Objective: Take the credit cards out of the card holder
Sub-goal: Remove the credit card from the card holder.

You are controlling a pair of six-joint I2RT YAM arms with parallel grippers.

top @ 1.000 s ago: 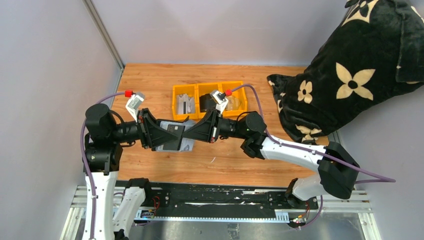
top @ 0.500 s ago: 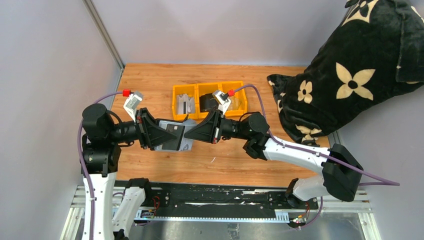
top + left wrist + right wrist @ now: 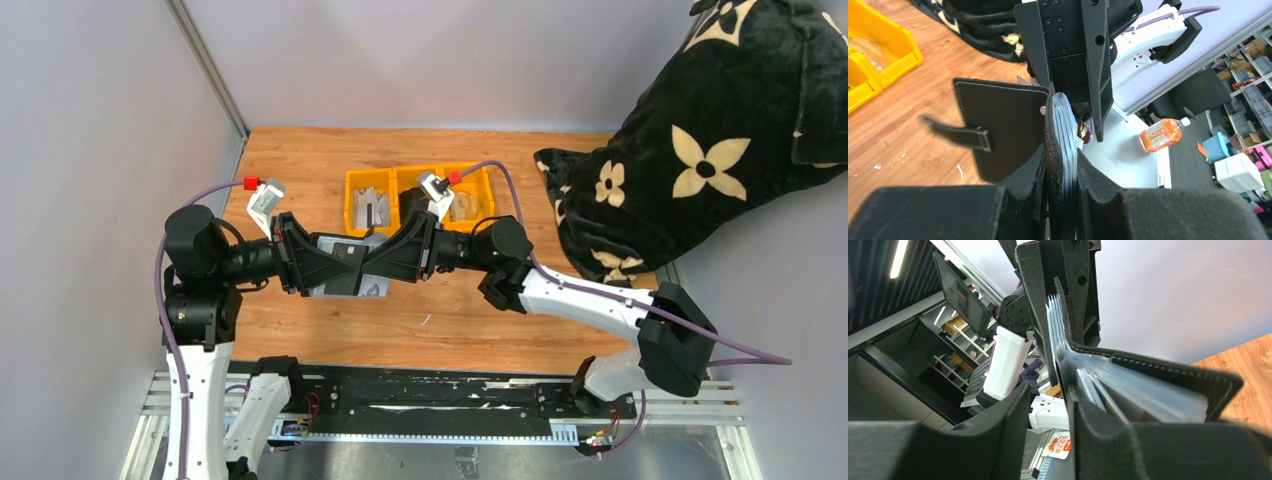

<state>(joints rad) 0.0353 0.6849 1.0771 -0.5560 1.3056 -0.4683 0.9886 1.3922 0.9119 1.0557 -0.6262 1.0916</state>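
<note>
The black card holder (image 3: 362, 289) hangs above the table between my two grippers. My left gripper (image 3: 1063, 167) is shut on one black cover and its stack of clear sleeves (image 3: 1065, 120). The other cover (image 3: 998, 127) swings open to the left, its strap tab (image 3: 960, 134) sticking out. The credit cards (image 3: 1094, 389) show only as thin edges inside the sleeves, one of them tan. My right gripper (image 3: 1050, 401) faces the holder (image 3: 1168, 372) from the other side. Its jaws stand apart, with the sleeve edge beside the inner face of one finger.
A yellow three-compartment tray (image 3: 362, 180) with small items sits on the wooden table behind the grippers. A black blanket with cream flowers (image 3: 700, 150) is heaped at the right edge. Grey walls close in the left and the back.
My right gripper has opened and moved slightly left, so its fingers now reach over the holder's edge. The left gripper keeps its hold and has barely shifted.
</note>
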